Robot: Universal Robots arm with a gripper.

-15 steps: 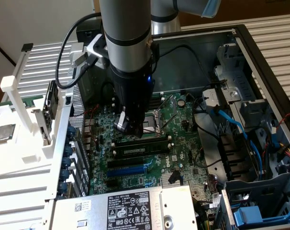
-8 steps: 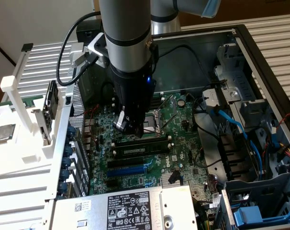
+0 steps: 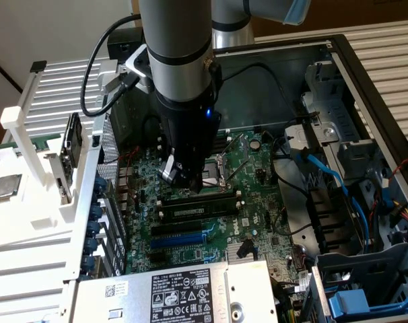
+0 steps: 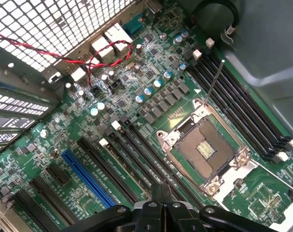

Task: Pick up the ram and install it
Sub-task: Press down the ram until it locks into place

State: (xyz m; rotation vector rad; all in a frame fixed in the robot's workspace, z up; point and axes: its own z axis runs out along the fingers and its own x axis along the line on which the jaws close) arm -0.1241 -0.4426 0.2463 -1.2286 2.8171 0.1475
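We see the claw (image 3: 190,180) closed, empty, hovering near the ram (image 3: 197,210) seated mid-frame: light, stiff, fragile; we'd grip its long edges.

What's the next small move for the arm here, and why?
Probably a short shift toward the ram, then a gentle press on its top edge. The ram already lies along a slot, while the gripper has its jaws shut, holds nothing and sits nearer the CPU socket than the stick. Whether the end clips have latched cannot be told.
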